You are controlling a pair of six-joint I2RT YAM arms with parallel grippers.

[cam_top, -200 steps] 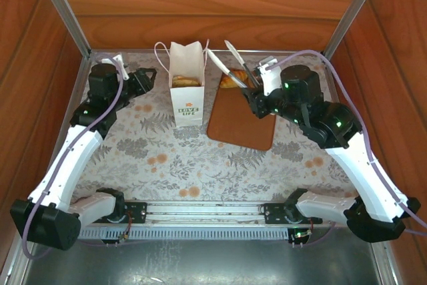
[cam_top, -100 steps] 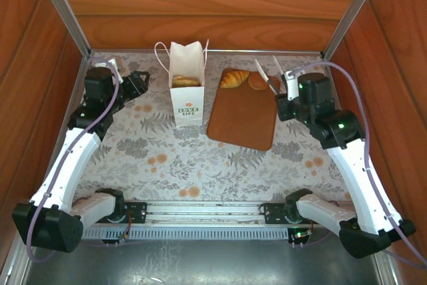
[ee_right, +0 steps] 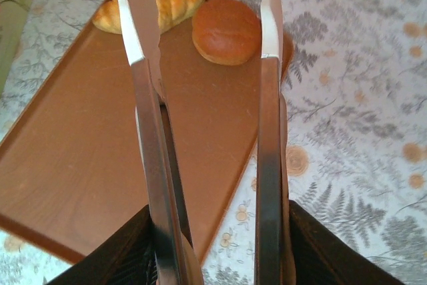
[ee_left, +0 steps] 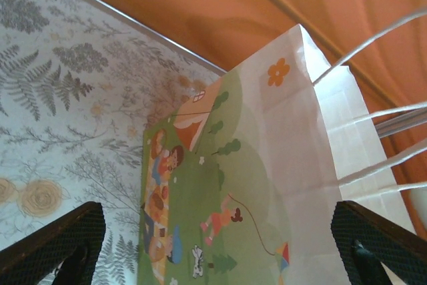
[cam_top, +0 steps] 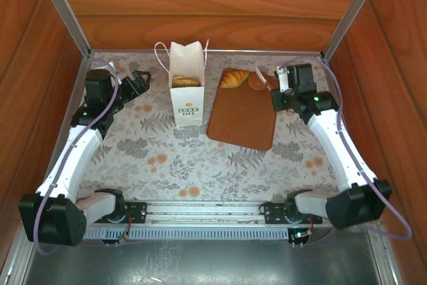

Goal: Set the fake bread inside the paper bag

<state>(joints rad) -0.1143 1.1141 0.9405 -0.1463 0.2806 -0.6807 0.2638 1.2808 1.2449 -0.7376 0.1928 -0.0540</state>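
The white paper bag [cam_top: 187, 95] stands upright left of the brown board [cam_top: 241, 115], with a golden pastry [cam_top: 185, 81] showing in its mouth. A croissant [cam_top: 233, 78] and a round glazed bun [cam_top: 257, 81] lie on the board's far end. My right gripper [cam_top: 280, 95] is shut on metal tongs [ee_right: 143, 91]. The tongs' two arms are spread, with their tips near the bun [ee_right: 227, 30] and the croissant [ee_right: 170, 5]; nothing is between them. My left gripper [cam_top: 138, 83] is open beside the bag's left face [ee_left: 227, 185], its fingers [ee_left: 60, 245] wide apart.
Wooden walls close in the back and both sides. The board [ee_right: 80, 165] lies on a fern-print tablecloth [cam_top: 160, 158]. The bag's cord handles [ee_left: 373, 38] stick up toward the back wall. The arm bases sit at the near rail [cam_top: 207, 215].
My right arm has drawn back to the right, carrying the tongs from near the bag's mouth to the bun end of the board. The left arm has barely moved.
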